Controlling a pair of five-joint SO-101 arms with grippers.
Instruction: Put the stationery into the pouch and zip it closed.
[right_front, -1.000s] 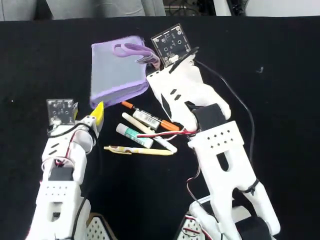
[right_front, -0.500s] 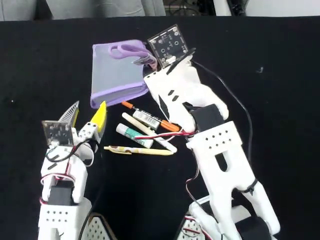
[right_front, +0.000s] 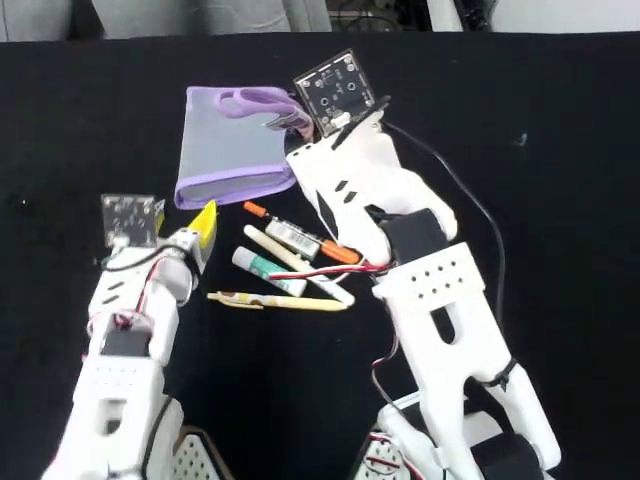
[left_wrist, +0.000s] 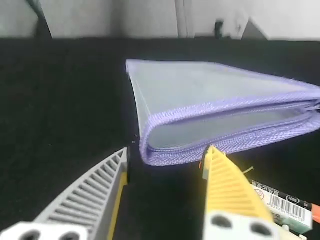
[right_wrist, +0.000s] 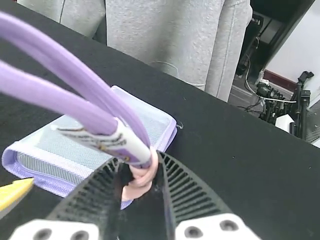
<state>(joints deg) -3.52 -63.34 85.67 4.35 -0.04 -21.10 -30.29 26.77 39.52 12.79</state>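
The purple pouch (right_front: 228, 145) lies at the back of the table with its zip edge toward the arms. My right gripper (right_front: 292, 122) is shut on the pouch's purple strap (right_wrist: 75, 95), holding it just above the pouch (right_wrist: 70, 145). My left gripper (left_wrist: 166, 150) is open, its grey and yellow fingers on either side of the near corner of the pouch (left_wrist: 220, 112) without touching it. Its yellow finger (right_front: 204, 224) points at that corner. An orange pen (right_front: 300, 238), a white stick (right_front: 297, 263), a marker (right_front: 268, 271) and a yellow pen (right_front: 277, 300) lie loose between the arms.
A black cloth (right_front: 560, 150) covers the table, with open room to the right and far left. The right arm's body (right_front: 400, 230) hangs over the ends of the stationery. A person in grey trousers (right_wrist: 165, 35) stands behind the table's far edge.
My left gripper rose slightly and stayed part open near the pouch's near corner. The pouch's near edge shifted slightly left and away as the right gripper held its strap.
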